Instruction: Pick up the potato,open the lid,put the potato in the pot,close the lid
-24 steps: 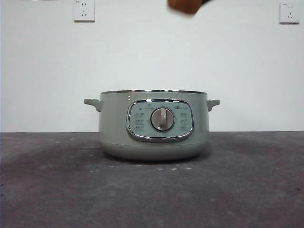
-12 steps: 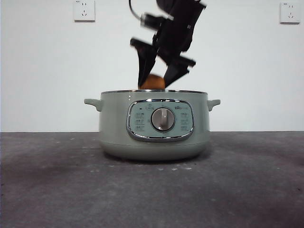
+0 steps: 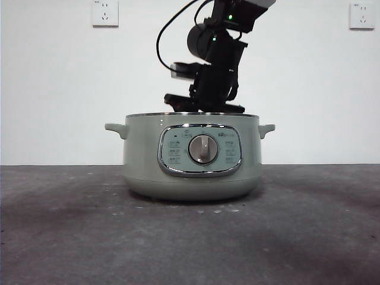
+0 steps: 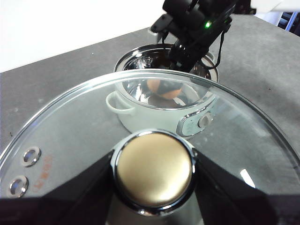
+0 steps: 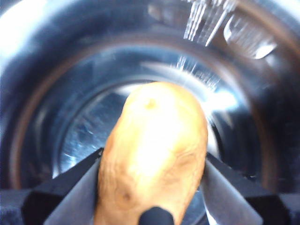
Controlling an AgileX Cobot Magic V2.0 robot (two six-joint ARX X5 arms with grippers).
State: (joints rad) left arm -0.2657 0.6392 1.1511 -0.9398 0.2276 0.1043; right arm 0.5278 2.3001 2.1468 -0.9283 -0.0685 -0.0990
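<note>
The sage-green pot [image 3: 193,172] stands uncovered in the middle of the table. My right arm [image 3: 214,65] reaches down into it from above, and the pot wall hides its jaws in the front view. Inside the steel bowl, my right gripper [image 5: 152,176] is shut on the orange-brown potato [image 5: 152,145]. The left wrist view shows the potato [image 4: 165,89] low inside the pot [image 4: 140,124]. My left gripper [image 4: 153,164] is shut on the glass lid [image 4: 70,126], held up and to the side of the pot, out of the front view.
The dark grey table [image 3: 71,237] stretches around the pot on all sides. A white wall stands close behind it, with one socket [image 3: 105,13] at the upper left and another socket [image 3: 361,15] at the upper right.
The right gripper came down from the top of the front view with the potato. It passed the rim and now sits inside the pot, where the wall hides the potato.
</note>
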